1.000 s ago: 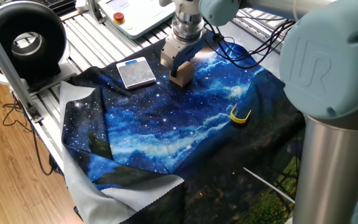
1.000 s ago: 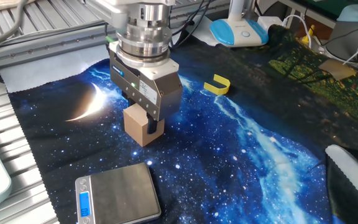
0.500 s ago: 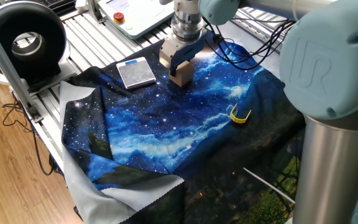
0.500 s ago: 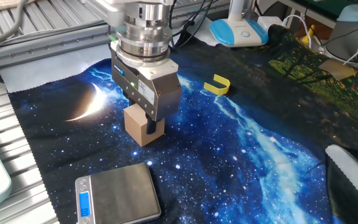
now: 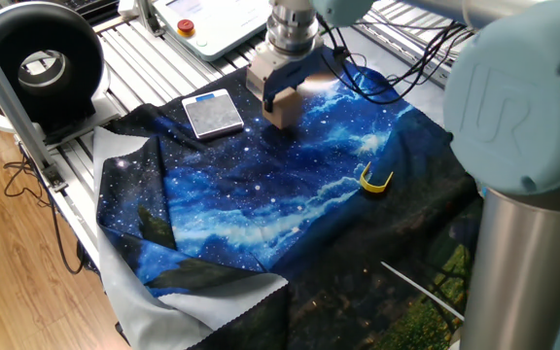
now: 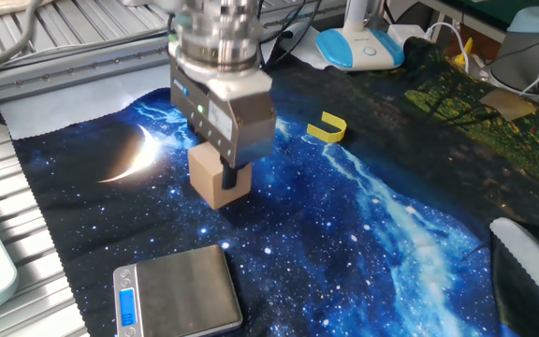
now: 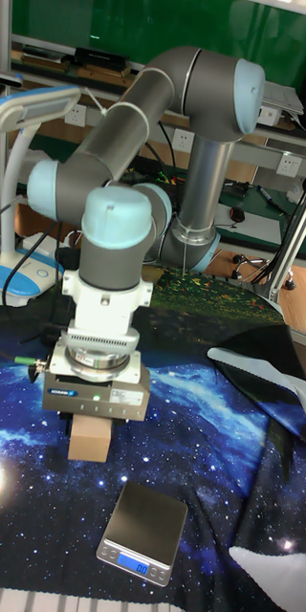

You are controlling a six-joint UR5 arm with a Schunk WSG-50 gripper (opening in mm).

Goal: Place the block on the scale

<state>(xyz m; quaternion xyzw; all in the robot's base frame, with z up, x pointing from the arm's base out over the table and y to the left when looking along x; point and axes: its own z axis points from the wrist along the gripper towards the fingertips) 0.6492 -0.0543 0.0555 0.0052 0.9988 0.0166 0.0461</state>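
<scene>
One fixed view: the block [image 5: 279, 105] was seen at upper centre, clamped by the gripper [image 5: 276, 99], with the scale [image 5: 212, 113] just left of it on the starry cloth [image 5: 261, 194]. The step in hand was judged to be the lift and carry. It would be done well if the block was raised clear of the cloth before being moved left, then centred over the silver platform, not its blue strip.

The other fixed view: the gripper [image 6: 234, 178] was shown at centre left, fingers clenched on the block [image 6: 215, 178]. Tan wooden faces and crisp cube edges were visible, with the top part hidden between the fingers. The scale [image 6: 178, 292] lay at lower left, apart from the block. A level, slow set-down was judged best, since the platform looked slick. The yellow clip [image 6: 327, 127] sat well aside.

Tall fixed view: the block [image 7: 90, 441] was seen under the gripper [image 7: 97, 418], left of centre, and the scale [image 7: 144, 532] lay below at lower centre. Whether the block was off the cloth could not be told.
</scene>
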